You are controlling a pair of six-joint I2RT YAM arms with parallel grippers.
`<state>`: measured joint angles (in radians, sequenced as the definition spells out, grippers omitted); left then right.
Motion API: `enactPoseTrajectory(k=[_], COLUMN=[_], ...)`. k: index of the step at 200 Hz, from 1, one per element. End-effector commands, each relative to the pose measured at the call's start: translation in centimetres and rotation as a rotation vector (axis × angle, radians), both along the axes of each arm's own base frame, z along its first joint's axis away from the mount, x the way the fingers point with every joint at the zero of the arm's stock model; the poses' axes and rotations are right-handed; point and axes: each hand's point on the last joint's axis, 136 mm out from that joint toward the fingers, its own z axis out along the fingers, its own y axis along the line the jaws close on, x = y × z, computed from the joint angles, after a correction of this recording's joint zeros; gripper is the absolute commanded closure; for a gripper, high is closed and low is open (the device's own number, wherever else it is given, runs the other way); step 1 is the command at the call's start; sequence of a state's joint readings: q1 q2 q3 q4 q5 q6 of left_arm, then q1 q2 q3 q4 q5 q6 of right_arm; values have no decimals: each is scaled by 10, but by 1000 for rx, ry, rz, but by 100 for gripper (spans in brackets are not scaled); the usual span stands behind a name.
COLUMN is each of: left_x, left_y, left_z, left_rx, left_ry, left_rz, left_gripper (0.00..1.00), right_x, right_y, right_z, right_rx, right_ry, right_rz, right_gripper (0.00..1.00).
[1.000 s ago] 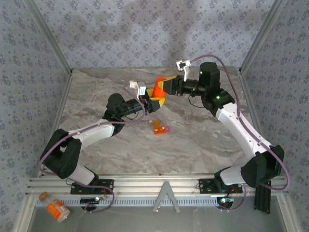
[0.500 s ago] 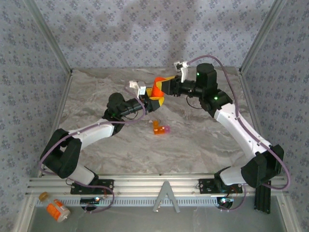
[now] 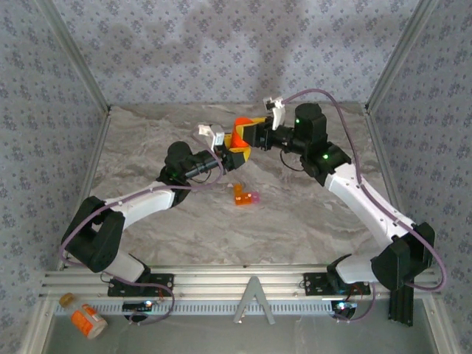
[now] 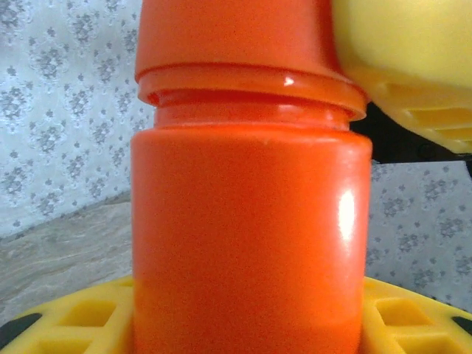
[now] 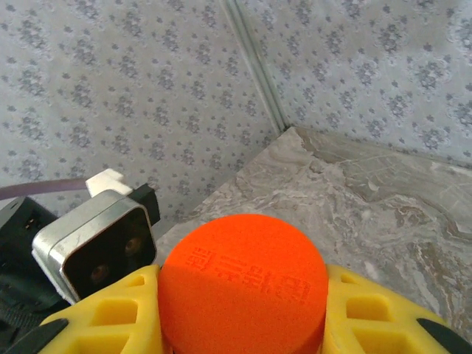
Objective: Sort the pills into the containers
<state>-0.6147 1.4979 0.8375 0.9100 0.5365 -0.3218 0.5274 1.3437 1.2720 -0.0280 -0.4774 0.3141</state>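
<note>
Between left end effector [image 3: 237,152] and right end effector [image 3: 248,132] hangs the bottle [image 4: 251,236].

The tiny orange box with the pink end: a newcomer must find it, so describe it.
Look at the middle of the grey marbled tabletop. Just nearer the arm bases than the raised opaque orange pill bottle, the tiny orange box lies alone on the surface. Its pink end and smaller size set it apart.

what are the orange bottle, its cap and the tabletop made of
The pill bottle looks like smooth glossy plastic: a bright glare spot on its side. Its cap is likely matte plastic, with moulded lettering. The tabletop is marble-patterned, grey-veined; stone or print is unclear.
</note>
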Motion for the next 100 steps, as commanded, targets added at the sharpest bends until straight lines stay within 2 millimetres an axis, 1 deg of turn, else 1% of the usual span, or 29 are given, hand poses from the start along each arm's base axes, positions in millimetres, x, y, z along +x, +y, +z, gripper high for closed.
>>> enactPoseTrajectory(k=[1,22,37,56,78,100], left_x=[-3,-7,-10,-8,-6,-5], left_y=[3,-9,-14,-14,-14,-13], left_z=[52,44,44,46,51,53], left_rx=[-33,45,56,46,18,7], left_ry=[-187,-256,-306,-344,-353,-349], left_rz=[103,165,211,284,323,330], left_gripper=[100,100,100,100,100,100], right_x=[-16,-12,-9,-9,-9,-8], right_y=[21,28,33,42,50,52], right_z=[-42,-51,-57,-62,-66,-69], right_rx=[-49,-50,-54,-47,-40,-49], right_ry=[157,200,225,236,230,230], right_rz=[18,-35,-78,-109,-121,-122], right_gripper=[87,87,87,87,87,87])
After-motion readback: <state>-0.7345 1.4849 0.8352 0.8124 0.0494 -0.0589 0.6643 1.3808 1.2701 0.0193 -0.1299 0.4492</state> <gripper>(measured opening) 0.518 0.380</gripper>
